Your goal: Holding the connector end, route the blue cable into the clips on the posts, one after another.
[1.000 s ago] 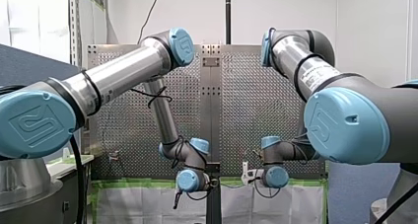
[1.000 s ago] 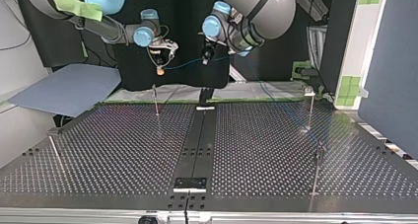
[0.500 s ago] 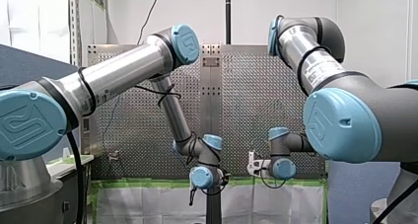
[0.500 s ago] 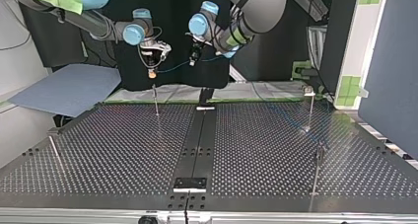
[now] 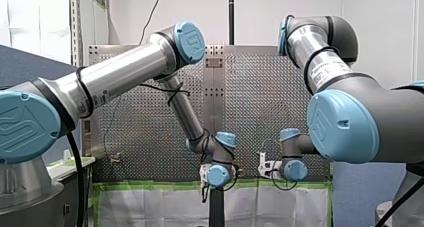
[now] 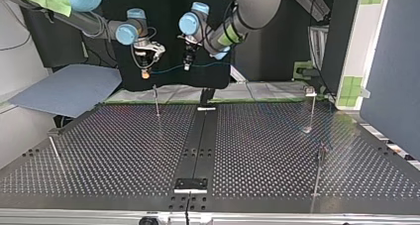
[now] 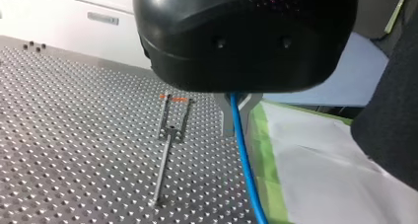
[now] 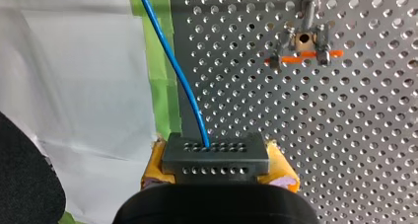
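Right gripper (image 8: pixel 218 170): yellow pads clamped on the connector (image 8: pixel 215 152), a dark rectangular block with two rows of holes. The thin, glossy blue cable (image 8: pixel 172 61) exits its face. Left gripper (image 7: pixel 238 118): metal fingers pinched on the cable, mostly hidden under its black housing. Top view: both hang at 11–12 o'clock over the perforated table's (image 6: pixel 124 150) far edge, and the cable is faint there.
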`<state>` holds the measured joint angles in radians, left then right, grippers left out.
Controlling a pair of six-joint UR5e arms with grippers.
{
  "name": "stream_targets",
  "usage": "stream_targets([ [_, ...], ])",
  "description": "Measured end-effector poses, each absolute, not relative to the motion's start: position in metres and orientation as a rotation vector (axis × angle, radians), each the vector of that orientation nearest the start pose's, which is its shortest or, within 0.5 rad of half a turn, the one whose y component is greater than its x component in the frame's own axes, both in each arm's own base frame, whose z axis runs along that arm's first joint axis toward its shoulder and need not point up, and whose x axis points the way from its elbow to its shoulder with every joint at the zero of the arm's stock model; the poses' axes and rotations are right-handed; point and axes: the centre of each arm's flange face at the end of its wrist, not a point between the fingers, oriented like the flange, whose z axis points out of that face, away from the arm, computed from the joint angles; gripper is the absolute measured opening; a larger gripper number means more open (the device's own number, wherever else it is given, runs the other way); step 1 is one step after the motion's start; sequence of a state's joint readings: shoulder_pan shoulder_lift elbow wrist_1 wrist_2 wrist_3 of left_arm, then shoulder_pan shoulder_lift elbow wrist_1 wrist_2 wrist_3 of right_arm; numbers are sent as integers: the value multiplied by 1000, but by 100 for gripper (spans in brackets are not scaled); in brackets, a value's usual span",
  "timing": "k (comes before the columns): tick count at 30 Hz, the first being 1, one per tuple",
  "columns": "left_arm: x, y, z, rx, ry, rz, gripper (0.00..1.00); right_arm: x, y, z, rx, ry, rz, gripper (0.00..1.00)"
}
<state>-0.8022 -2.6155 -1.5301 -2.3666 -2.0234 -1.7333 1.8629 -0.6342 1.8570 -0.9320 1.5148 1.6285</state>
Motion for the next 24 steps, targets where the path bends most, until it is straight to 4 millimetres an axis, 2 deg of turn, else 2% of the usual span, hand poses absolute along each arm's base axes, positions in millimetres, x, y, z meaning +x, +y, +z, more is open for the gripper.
stream_targets([
  [10,375,-542,-63,231,1727,-249,0,259,-502,-71,1655,-1277,1348,0],
  [16,381,-552,-57,214,1705,-252,0,253,-507,-70,1663,-1263,1382,0],
  [24,384,-560,-79,232,1726,-239,0,258,-507,-68,1698,-1234,1423,0],
])
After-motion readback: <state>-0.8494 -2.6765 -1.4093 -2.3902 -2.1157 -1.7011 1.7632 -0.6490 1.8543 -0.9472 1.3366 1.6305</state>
